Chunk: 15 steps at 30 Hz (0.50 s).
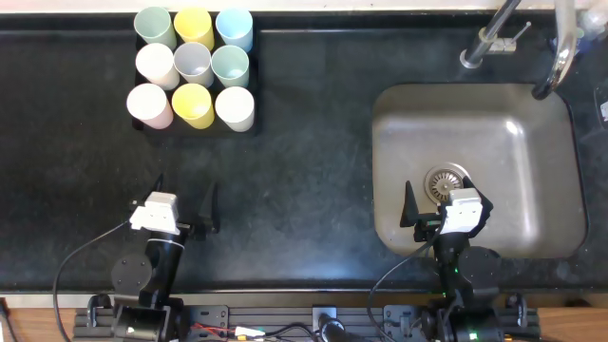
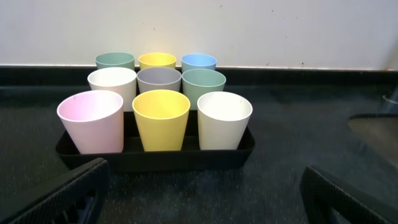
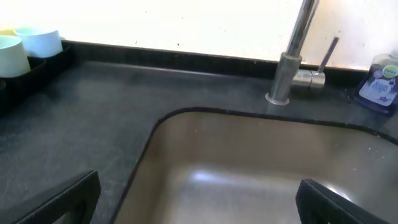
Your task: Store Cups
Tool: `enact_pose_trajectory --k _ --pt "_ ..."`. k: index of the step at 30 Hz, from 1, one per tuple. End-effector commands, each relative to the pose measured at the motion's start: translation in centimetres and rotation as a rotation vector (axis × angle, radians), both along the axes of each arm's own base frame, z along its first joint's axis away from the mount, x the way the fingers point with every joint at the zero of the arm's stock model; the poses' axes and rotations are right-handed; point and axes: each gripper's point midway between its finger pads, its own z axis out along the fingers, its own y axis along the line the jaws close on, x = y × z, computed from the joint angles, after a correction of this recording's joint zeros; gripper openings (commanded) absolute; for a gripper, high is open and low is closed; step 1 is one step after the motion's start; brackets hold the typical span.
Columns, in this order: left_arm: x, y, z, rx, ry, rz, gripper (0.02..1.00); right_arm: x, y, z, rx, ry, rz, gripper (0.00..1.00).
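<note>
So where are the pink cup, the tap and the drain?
pink cup (image 2: 91, 130), left wrist view, on its outer wall
tap (image 3: 287, 78), right wrist view, on its upright stem
drain (image 1: 444, 179), top view, on its round metal middle

Frame edge cuts off the faucet (image 3: 297, 43) spout and part of the soap bottle (image 3: 380, 81). The back-row cups (image 2: 158, 60) sit mostly hidden behind the front cups (image 2: 161, 121).

light: bright, even; shadows: soft; glare: sink (image 1: 518, 133) sheen; wall (image 3: 186, 25) overexposed
</note>
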Motion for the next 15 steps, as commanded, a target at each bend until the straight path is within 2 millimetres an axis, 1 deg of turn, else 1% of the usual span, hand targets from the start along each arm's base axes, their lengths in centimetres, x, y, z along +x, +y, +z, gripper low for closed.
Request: enact_pose_trajectory --k 1,3,5,6,15 --pt "0.0 -0.1 0.0 -0.009 -0.002 -0.005 0.998 0.1 -0.9 0.2 0.001 -0.014 -0.039 0.998" --pt "0.0 -0.1 0.0 -0.009 -0.002 -0.005 0.998 0.4 -1.5 0.6 0.004 -0.043 -0.067 0.998" --pt "0.0 -0.1 0.0 -0.009 -0.002 -0.005 0.998 0.9 -1.9 1.5 0.012 -0.13 -0.083 0.998" --pt "0.0 -0.1 0.0 -0.009 -0.002 -0.005 0.998 1.1 -1.9 1.3 0.014 -0.154 -0.086 0.996" --pt "0.0 -0.1 0.0 -0.009 -0.002 -0.005 0.998 1.1 -1.7 1.5 0.018 -0.155 -0.075 0.998"
